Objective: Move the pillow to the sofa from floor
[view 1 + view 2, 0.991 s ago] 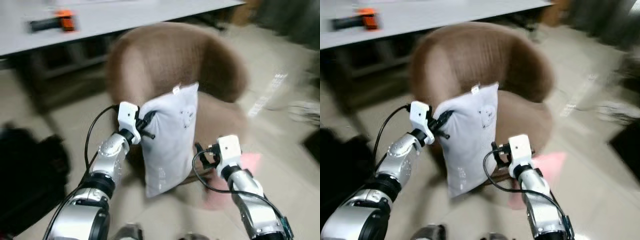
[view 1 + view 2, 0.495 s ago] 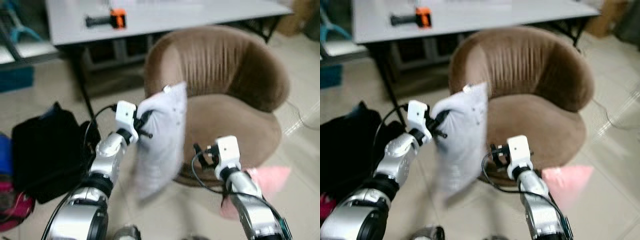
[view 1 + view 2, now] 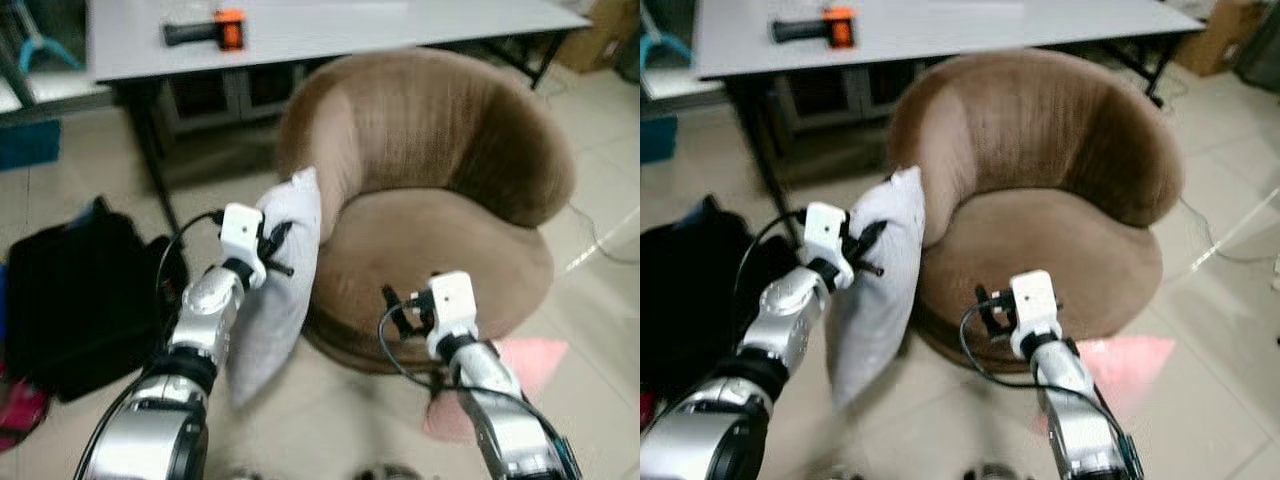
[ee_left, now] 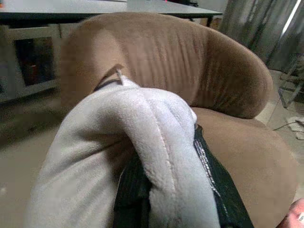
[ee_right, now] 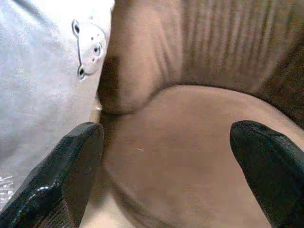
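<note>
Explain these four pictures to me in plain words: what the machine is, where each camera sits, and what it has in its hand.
This is a humanoid robot with two silver arms, each ending in two long black fingers. The two wide pictures come from a pair of cameras on its head, looking down past its own arms. The other two come from cameras on its wrists, looking along the fingers.

The left gripper is shut on a white pillow, which hangs off the floor beside a round brown sofa chair. In the left wrist view the pillow's fabric bunches around the black fingers.

The right gripper holds nothing; its wrist view shows its fingers spread apart over the chair's seat.

Behind the chair is a grey table with a black and orange tool on it. A black bag lies on the floor to the robot's left.
</note>
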Motion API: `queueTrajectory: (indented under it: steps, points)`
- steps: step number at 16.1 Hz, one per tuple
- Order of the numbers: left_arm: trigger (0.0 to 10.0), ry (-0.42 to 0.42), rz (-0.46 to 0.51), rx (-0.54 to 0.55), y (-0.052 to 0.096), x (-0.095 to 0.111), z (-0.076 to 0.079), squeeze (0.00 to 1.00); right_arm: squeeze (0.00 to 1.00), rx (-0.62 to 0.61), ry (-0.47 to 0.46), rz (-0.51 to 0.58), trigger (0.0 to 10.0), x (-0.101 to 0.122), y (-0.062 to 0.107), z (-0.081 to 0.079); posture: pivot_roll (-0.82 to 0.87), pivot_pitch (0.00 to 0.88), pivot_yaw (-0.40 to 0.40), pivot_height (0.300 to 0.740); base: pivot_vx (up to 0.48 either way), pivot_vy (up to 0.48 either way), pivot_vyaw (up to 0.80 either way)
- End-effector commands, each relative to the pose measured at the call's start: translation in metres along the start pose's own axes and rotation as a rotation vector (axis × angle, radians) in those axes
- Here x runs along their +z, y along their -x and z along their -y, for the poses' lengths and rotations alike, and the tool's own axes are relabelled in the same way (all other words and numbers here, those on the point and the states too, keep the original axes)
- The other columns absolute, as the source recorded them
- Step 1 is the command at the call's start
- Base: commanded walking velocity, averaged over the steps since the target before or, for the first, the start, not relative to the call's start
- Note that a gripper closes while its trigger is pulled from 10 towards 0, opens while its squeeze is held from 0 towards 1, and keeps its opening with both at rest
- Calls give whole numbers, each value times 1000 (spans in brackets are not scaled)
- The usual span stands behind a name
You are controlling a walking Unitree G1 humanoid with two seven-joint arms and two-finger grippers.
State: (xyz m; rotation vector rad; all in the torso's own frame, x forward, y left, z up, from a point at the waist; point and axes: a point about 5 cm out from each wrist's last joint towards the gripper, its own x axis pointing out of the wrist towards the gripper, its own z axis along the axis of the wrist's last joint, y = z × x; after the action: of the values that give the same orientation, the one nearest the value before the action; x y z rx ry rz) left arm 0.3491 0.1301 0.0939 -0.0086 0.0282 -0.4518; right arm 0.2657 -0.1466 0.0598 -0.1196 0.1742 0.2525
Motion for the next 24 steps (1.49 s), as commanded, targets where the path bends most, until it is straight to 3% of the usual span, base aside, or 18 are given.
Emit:
queueTrajectory:
  steps: [1, 12, 18, 21, 24]
  points:
    - [0, -24, 61, -30, -8, 14, 7, 0, 0, -19, 11, 8, 10000, 3, -1, 6, -131, 100, -53, 740, 386, -281, 0]
    - [0, -26, 59, -32, -8, 12, 9, 0, 0, -2, 14, 2, 10000, 1, -1, 4, -134, 93, -64, 740, 440, -77, 0]
    - [0, -36, 38, -16, -6, 9, 8, 0, 0, 8, 13, -1, 10000, 1, -1, 2, -130, 102, -68, 740, 0, 0, 0]
    - [0, -114, 20, 11, -9, 13, 6, 0, 0, 20, 16, 11, 10000, 3, -1, -1, -133, 106, -69, 740, 199, -246, 0]
    - [0, -158, 67, 1, -19, 34, 6, 0, 0, 18, 13, 1, 10000, 1, 0, 0, -137, 111, -65, 740, 396, -265, 0]
